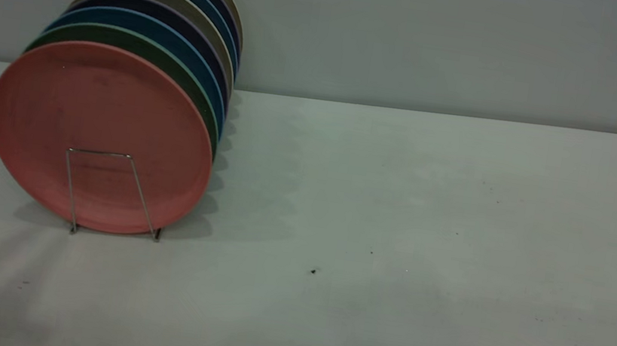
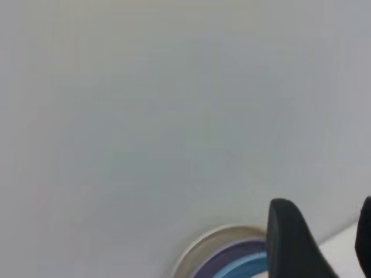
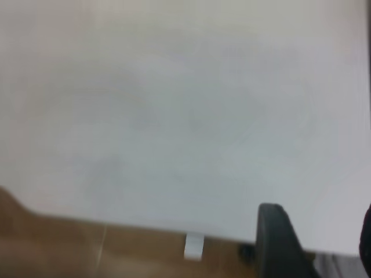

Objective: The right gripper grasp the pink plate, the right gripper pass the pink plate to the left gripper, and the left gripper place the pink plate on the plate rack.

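Plates stood on edge in a row at the left of the tabletop (image 1: 400,210), and the pink plate (image 1: 100,131) was the front one, nearest the exterior camera. It sat upright in the plate rack (image 1: 112,194), whose thin wire loop crossed the lower part of its face, with the two wire feet resting on the tabletop just below its rim. Right behind it came a green plate (image 1: 139,43), then blue, dark navy and beige ones, overlapping toward the back wall.

Neither arm appeared in the exterior view. In the left wrist view, the left gripper (image 2: 324,243) showed as two dark fingers with a clear gap between them, so the jaws stood apart and held nothing; beyond them the edges of the rearmost plates were visible. In the right wrist view, the right gripper (image 3: 319,243) likewise showed two dark fingers with a gap, jaws parted and empty, over the tabletop's edge with brown floor beyond.
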You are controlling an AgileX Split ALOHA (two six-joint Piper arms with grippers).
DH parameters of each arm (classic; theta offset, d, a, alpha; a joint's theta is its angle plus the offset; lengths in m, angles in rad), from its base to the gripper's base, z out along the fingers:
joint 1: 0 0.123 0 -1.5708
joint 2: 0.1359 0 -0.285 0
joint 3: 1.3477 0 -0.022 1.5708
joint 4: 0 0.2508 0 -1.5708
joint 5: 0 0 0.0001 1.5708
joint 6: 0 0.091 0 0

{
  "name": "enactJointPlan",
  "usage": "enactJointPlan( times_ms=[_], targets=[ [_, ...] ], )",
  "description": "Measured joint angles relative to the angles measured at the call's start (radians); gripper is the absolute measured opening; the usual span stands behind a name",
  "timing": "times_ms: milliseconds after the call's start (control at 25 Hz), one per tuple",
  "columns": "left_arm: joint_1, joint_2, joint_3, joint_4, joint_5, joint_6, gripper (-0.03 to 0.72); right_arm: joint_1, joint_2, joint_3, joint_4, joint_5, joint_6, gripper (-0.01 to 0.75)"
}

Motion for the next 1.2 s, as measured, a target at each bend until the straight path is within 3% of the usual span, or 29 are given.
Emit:
enactJointPlan(
  times_ms=[160, 360, 560, 680, 800, 920, 1040, 1200],
  targets=[
    [0.000, -0.186, 0.147, -0.130, -0.020, -0.002, 0.311, 0.000, -0.111, 0.001, 0.051, 0.000, 0.002, 0.358],
    [0.000, -0.370, 0.311, -0.286, -0.123, -0.002, 0.311, 0.000, -0.132, 0.001, 0.062, 0.000, 0.002, 0.358],
    [0.000, -0.415, 0.340, -0.310, -0.146, -0.013, 0.311, 0.000, -0.134, 0.001, 0.063, 0.000, 0.029, 0.358],
    [0.000, -0.415, 0.340, -0.311, -0.097, -0.111, 0.311, 0.000, -0.134, 0.001, 0.063, 0.000, 0.054, 0.358],
    [0.000, -0.412, 0.340, -0.301, 0.056, -0.314, 0.311, 0.000, -0.134, 0.001, 0.063, 0.000, 0.063, 0.358],
    [0.000, -0.411, 0.340, -0.168, 0.353, -0.504, 0.310, 0.000, -0.134, 0.001, 0.063, 0.000, 0.064, 0.358],
    [0.000, -0.411, 0.340, 0.187, 0.678, -0.753, 0.306, 0.000, -0.134, 0.002, 0.064, 0.000, 0.067, 0.358],
    [0.000, -0.423, 0.326, 0.707, 0.994, -1.171, 0.306, 0.000, -0.134, 0.008, 0.061, -0.016, 0.067, 0.358]
  ],
)
